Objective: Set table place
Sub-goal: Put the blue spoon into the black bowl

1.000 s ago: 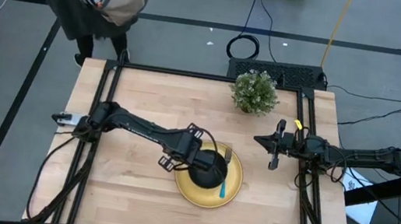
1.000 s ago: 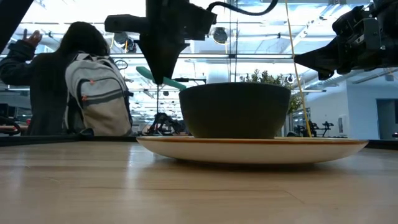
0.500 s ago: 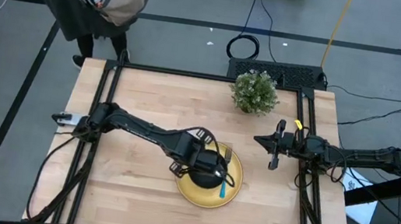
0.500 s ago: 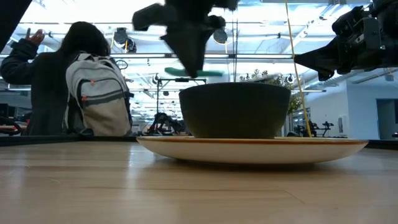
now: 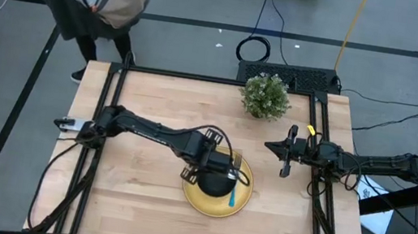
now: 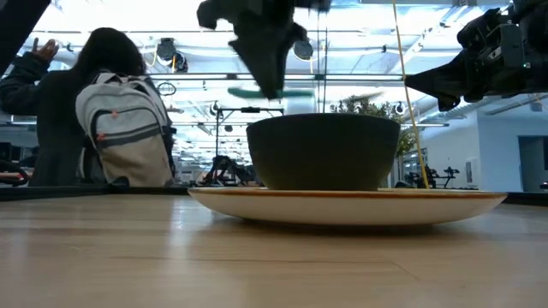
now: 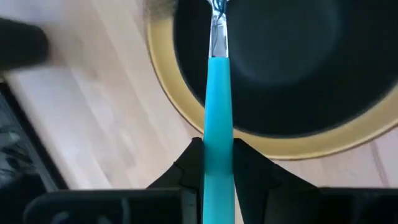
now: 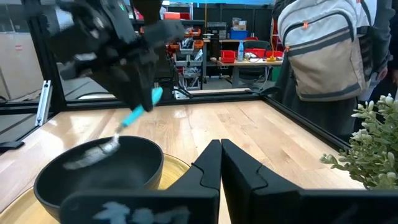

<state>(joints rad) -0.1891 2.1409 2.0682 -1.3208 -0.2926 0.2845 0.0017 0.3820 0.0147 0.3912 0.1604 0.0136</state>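
Bowl (image 5: 216, 185) sits on plate (image 5: 239, 206); left gripper (image 7: 216, 155), clamped on spoon (image 7: 217, 112), holds it over bowl. Right gripper (image 8: 219, 163) together, idle.

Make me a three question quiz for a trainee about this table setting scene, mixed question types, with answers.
1. True or false: the black bowl sits on the round yellow plate.
2. What does the left gripper hold? A) the small green potted plant B) a turquoise-handled metal utensil C) nothing
3. Fill in: the right gripper waits near the table's ____ edge, its fingers shut.

Key: 1 true; 2 B, held over the bowl; 3 right.
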